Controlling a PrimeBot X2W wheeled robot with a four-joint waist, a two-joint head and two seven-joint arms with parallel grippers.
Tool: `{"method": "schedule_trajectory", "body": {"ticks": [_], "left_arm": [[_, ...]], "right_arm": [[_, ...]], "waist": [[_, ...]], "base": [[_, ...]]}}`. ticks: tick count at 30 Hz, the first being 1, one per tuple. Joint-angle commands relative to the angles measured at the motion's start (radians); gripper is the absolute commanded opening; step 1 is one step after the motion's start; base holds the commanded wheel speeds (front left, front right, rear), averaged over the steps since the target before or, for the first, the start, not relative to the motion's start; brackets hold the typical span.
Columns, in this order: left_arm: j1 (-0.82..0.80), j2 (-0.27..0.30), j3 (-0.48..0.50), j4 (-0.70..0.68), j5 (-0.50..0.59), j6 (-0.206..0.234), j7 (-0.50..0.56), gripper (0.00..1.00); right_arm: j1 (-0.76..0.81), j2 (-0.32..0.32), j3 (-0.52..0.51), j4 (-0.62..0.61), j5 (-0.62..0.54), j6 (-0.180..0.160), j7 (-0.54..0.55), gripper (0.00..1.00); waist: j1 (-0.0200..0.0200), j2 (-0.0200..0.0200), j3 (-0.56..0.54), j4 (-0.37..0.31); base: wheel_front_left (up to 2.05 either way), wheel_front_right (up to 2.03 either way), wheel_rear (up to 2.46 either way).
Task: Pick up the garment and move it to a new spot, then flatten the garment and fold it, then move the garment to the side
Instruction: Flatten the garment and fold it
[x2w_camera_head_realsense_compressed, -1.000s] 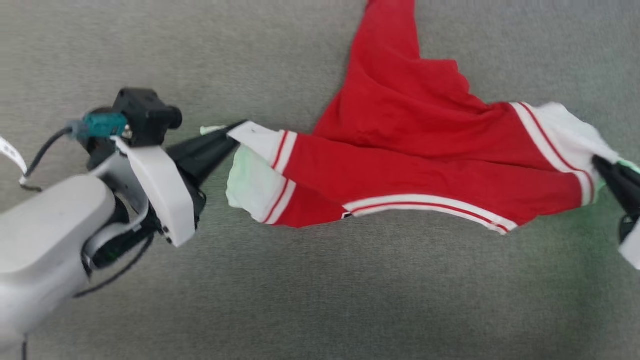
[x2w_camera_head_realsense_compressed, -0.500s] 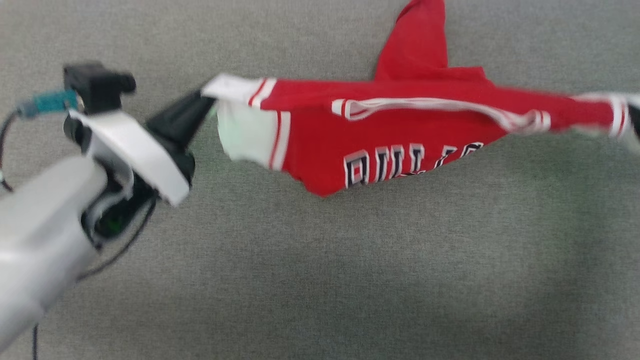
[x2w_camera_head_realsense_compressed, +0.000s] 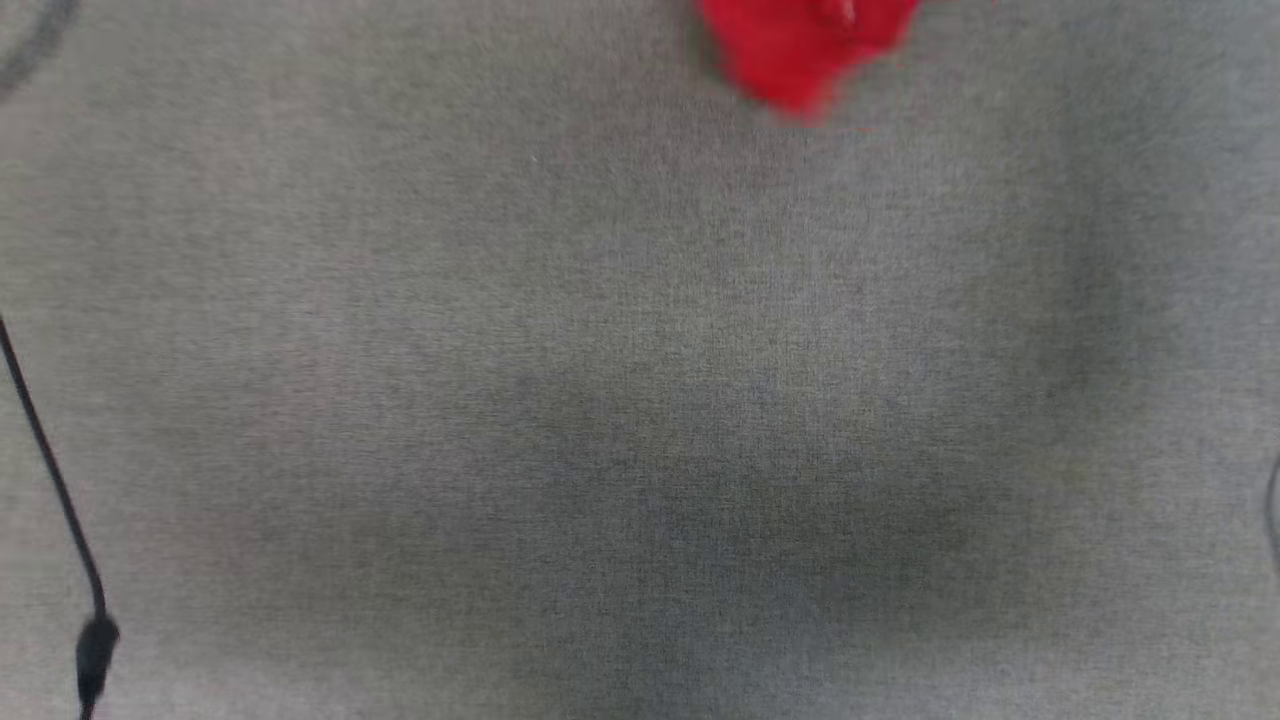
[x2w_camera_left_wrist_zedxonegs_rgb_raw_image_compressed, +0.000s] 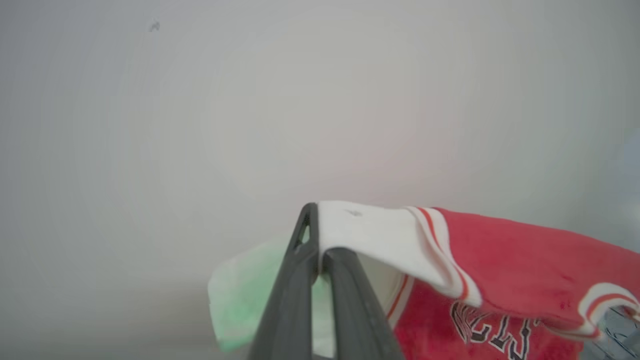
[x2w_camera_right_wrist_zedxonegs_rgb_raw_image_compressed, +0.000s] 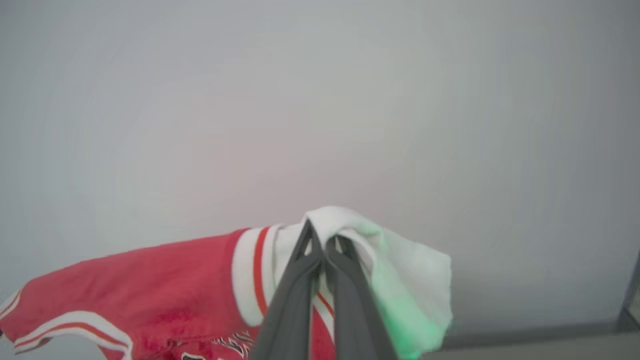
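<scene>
Hanging between the left gripper (x2w_camera_left_wrist_zedxonegs_rgb_raw_image_compressed: 320, 240) and right gripper (x2w_camera_right_wrist_zedxonegs_rgb_raw_image_compressed: 321, 244), each clamped on it, the garment (x2w_camera_left_wrist_zedxonegs_rgb_raw_image_compressed: 510, 250) looks mid-carry toward twelve o'clock, needing lowering flat next.

The garment (x2w_camera_left_wrist_zedxonegs_rgb_raw_image_compressed: 525, 260) is red, with white sleeve ends (x2w_camera_left_wrist_zedxonegs_rgb_raw_image_compressed: 380, 232) edged by thin red-and-white stripe bands, and dark lettering (x2w_camera_left_wrist_zedxonegs_rgb_raw_image_compressed: 492, 335) outlined in white. Part of the white cloth carries a pale green tint. The left gripper (x2w_camera_left_wrist_zedxonegs_rgb_raw_image_compressed: 318, 245) and right gripper (x2w_camera_right_wrist_zedxonegs_rgb_raw_image_compressed: 322, 245) have dark grey fingers. In the head view the surface (x2w_camera_head_realsense_compressed: 600, 350) is a mottled grey weave and the cable (x2w_camera_head_realsense_compressed: 50, 470) is black.
</scene>
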Motion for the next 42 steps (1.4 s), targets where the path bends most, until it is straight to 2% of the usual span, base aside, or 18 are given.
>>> {"method": "schedule_trajectory", "body": {"ticks": [1,7,11,16,20,25,30,35,42], "left_arm": [[-0.08,-0.015,0.023,0.054,0.004,0.007,-0.001,0.0],[-0.318,-0.066,0.116,0.198,0.015,0.011,-0.041,0.0],[-0.364,-0.093,0.166,0.238,0.026,-0.007,-0.048,0.0],[-0.268,-0.112,0.176,0.27,0.008,-0.033,-0.048,0.0],[-0.17,-0.113,0.183,0.234,-0.028,-0.041,-0.048,0.0],[0.101,-0.064,0.165,0.065,-0.099,-0.04,-0.041,0.0],[0.382,-0.018,0.193,-0.137,-0.187,-0.04,-0.045,0.0],[0.637,0.015,0.255,-0.321,-0.175,-0.04,-0.048,0.0],[0.98,0.024,0.385,-0.536,-0.062,-0.04,-0.049,0.0]], "right_arm": [[-0.099,0.013,-0.013,0.066,-0.024,0.0,-0.046,0.0],[-0.384,0.016,-0.054,0.265,-0.11,-0.001,-0.223,0.0],[-0.484,0.005,-0.056,0.386,-0.143,-0.001,-0.299,0.0],[-0.455,-0.023,0.018,0.481,-0.144,-0.001,-0.319,0.0],[-0.376,-0.041,0.089,0.492,-0.11,-0.001,-0.302,0.0],[-0.159,-0.091,0.214,0.409,-0.002,-0.001,-0.257,0.0],[0.132,-0.191,0.322,0.213,0.138,-0.001,-0.21,0.0],[0.411,-0.261,0.32,0.009,0.243,-0.001,-0.172,0.0],[0.754,-0.279,0.255,-0.258,0.303,-0.001,-0.078,0.0]], "waist": [[0.0,0.0,0.056,-0.016],[0.0,0.0,0.092,-0.025],[0.0,0.0,0.089,-0.027],[0.0,0.0,0.087,-0.016],[0.0,0.0,0.088,-0.011],[0.0,0.0,0.077,-0.001],[0.0,0.0,0.04,0.014],[0.0,0.0,-0.015,0.028],[0.0,0.0,-0.095,0.03]], "base": [[0.0,0.0,0.0],[0.0,0.0,0.0],[0.0,0.0,0.0],[0.0,0.0,0.0],[0.0,0.0,0.0],[0.0,0.0,0.0],[0.0,0.0,0.0],[0.0,0.0,0.0],[0.0,0.0,0.0]]}}
